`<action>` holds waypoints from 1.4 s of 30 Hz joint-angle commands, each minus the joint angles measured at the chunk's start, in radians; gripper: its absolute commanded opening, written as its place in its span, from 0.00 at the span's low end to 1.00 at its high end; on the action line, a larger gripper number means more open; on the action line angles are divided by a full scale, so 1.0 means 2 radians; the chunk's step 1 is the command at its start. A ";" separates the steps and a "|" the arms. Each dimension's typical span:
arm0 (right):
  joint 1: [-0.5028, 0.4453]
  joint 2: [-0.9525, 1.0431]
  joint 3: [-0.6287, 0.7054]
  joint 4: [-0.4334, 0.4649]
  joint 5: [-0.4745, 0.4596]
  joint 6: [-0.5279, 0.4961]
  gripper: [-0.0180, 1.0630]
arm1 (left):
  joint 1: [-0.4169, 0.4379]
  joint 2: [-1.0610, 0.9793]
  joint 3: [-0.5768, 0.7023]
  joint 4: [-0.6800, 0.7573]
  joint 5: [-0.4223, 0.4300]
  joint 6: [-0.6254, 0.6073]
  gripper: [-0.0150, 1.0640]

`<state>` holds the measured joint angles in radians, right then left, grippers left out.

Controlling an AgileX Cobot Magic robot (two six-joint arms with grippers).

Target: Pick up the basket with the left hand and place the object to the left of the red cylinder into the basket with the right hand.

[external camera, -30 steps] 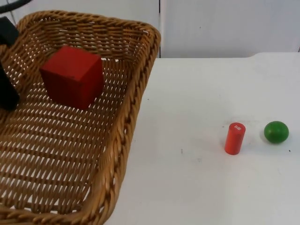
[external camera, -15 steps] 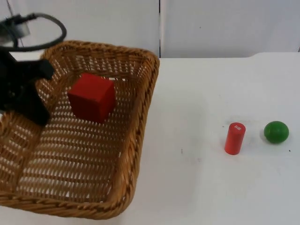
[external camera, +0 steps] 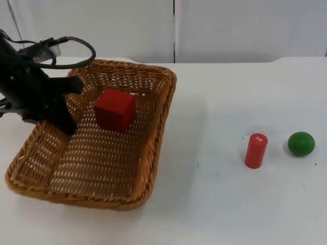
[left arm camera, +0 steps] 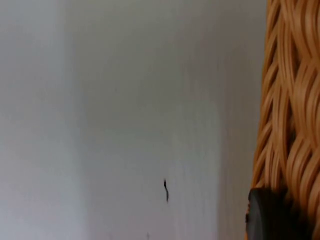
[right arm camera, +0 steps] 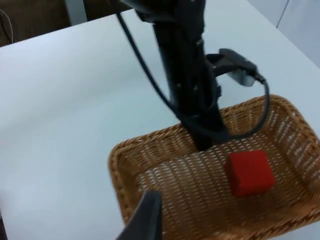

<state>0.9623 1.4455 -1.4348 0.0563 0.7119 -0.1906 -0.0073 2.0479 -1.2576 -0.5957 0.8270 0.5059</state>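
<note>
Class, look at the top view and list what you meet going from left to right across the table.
Left tool at the basket's left wall → red cube inside the basket → red cylinder → green ball.

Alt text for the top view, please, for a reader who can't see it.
The left gripper grips the left rim of a wicker basket holding a red cube just above a white table. To the right stand a red cylinder and a green ball.
</note>
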 commanded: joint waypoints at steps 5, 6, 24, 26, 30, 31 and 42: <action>-0.001 -0.004 0.000 -0.002 0.017 -0.014 0.82 | -0.002 0.043 -0.064 -0.021 0.028 0.002 0.01; -0.001 -0.004 0.000 -0.002 0.019 -0.014 0.82 | -0.002 0.050 -0.074 -0.020 0.029 0.002 0.01; -0.001 -0.004 0.000 -0.002 0.020 -0.018 0.82 | 0.045 0.101 -0.108 -0.022 0.042 0.037 0.01; -0.001 -0.004 0.000 -0.002 0.020 -0.018 0.82 | 0.044 0.101 -0.108 -0.033 0.042 0.044 0.01; -0.001 -0.004 0.000 -0.002 0.021 -0.018 0.82 | 0.043 0.101 -0.113 -0.054 0.042 0.049 0.01; -0.001 -0.004 0.000 -0.002 0.021 -0.018 0.82 | 0.043 0.101 -0.113 -0.054 0.042 0.049 0.01; -0.001 -0.004 0.000 -0.002 0.028 -0.019 0.82 | 0.012 0.121 -0.114 -0.050 0.030 0.070 0.01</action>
<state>0.9623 1.4455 -1.4348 0.0563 0.7620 -0.2233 0.0300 2.2874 -1.4801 -0.6709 0.8961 0.6303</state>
